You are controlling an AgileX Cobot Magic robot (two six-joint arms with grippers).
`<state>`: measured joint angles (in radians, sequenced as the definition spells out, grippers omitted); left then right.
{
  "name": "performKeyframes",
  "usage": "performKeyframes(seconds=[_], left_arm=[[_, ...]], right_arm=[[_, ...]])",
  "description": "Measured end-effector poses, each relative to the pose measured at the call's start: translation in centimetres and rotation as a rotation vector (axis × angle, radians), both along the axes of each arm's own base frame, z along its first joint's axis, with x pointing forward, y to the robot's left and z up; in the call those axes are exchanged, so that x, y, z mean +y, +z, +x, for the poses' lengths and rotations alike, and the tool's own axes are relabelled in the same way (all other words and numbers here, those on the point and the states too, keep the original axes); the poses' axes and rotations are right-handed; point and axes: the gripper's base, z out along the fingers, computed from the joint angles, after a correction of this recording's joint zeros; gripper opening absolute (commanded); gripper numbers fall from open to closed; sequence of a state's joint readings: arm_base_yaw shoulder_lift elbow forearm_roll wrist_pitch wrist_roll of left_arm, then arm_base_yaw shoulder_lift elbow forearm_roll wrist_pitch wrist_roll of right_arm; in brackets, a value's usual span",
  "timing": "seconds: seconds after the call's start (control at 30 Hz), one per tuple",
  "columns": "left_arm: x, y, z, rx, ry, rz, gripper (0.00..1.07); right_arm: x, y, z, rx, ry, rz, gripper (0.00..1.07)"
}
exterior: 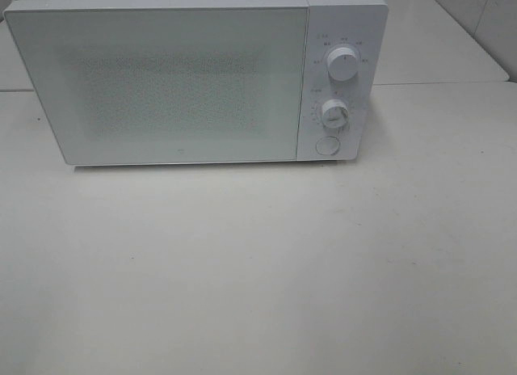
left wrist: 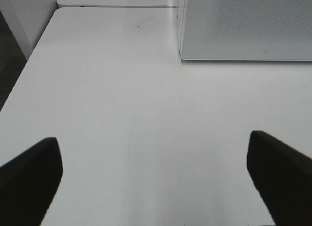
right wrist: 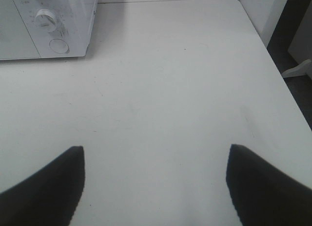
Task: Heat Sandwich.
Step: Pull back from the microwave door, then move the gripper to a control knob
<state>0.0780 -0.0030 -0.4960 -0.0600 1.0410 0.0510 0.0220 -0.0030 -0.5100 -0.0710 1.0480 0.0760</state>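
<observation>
Standing at the back of the white table (exterior: 258,278), the microwave (exterior: 161,84) has its door closed. The left gripper (left wrist: 152,139) and right gripper (right wrist: 156,149) hover spread wide, both empty. Where the sandwich lies, or how it looks, cannot be told.

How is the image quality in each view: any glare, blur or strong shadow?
Exterior high: flat, even light, only a faint shadow under the microwave, dial markings too blurred to read. Left wrist: the left gripper is a dark, soft-edged silhouette. Right wrist: the same for the right gripper.
</observation>
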Motion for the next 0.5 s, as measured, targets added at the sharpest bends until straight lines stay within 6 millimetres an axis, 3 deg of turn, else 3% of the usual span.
performKeyframes(seconds=[0.5], left_arm=[[0.02, 0.0, 0.0, 0.0, 0.0, 0.004, 0.97]], right_arm=[[0.0, 0.0, 0.0, 0.0, 0.0, 0.0, 0.76]])
